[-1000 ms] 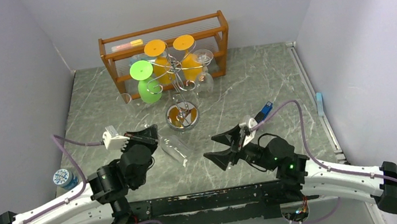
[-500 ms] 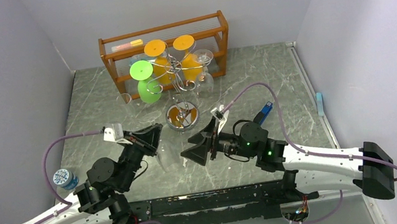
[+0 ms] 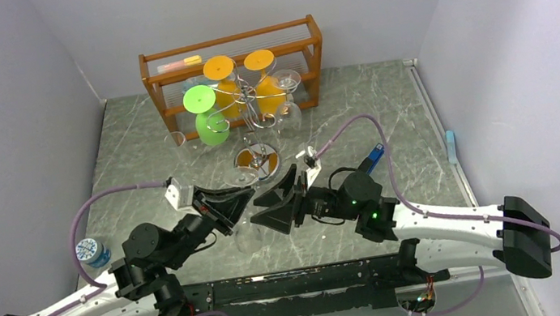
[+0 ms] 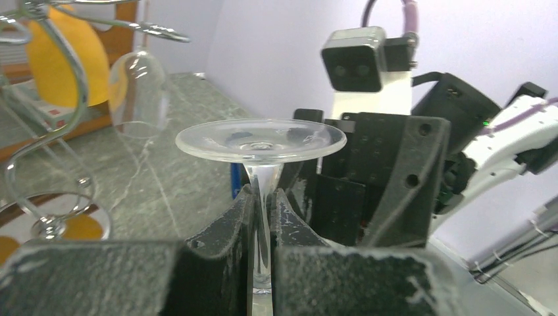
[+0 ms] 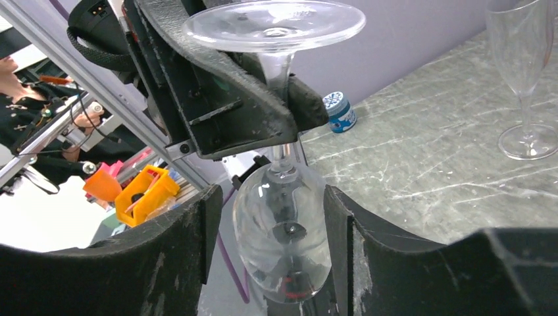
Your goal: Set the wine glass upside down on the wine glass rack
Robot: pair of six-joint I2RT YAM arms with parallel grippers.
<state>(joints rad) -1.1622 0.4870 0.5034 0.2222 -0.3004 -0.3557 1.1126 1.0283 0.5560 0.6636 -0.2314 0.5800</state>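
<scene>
Toward the near edge of the marbled table (image 3: 385,111), the left gripper (image 4: 263,197) is clamped on the stem of the wine glass (image 5: 279,243). Its dark fingers (image 4: 220,230) press the thin stem from both sides, just below the foot. The glass hangs upside down above the table, with the flat round foot on top and the bowl pointing down. The right gripper (image 5: 270,197) faces it from the other side with its jaws spread wide. Its two fingers (image 5: 171,263) point at the glass. A gap shows on one side of the bowl; on the other I cannot tell whether the finger touches the glass. Off to the left sits a small blue-capped jar (image 3: 93,252). Just beyond the two grippers stands the wine glass rack (image 3: 257,161), with its shiny round base on the table and its curled wire arms carrying a green glass (image 3: 206,115), two orange glasses (image 3: 224,83) and clear ones, all hung bowl down. A clear flute (image 3: 177,143) stands upright to the rack's left. Behind the rack, against the back wall, is the wooden shelf unit (image 3: 310,39).
</scene>
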